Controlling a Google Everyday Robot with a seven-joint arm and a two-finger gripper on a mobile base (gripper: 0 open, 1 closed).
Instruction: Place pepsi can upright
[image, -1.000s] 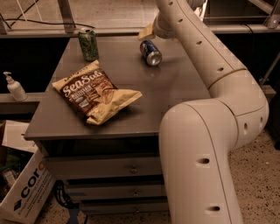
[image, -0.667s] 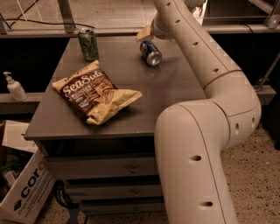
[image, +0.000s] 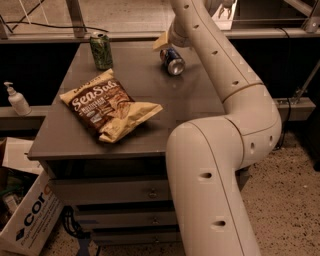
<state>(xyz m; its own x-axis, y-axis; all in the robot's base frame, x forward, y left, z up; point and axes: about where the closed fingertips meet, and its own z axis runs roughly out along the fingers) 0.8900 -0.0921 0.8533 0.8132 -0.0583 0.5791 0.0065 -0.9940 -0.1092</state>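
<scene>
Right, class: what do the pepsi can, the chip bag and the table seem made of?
Pepsi can: metal, likely aluminium; its silver end shines. Chip bag: thin crinkled film, printed, slightly glossy. Table: smooth grey top, laminate or metal, faint sheen. The hand sits at the top edge, right by the can.

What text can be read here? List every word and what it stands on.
"SeaSalt": on the chip bag; its smaller print is too blurred.
"cor": on the cardboard box, cut off.
The pepsi can and green can: markings unreadable.
The claw, at the top edge by the pepsi can: no text.
</scene>
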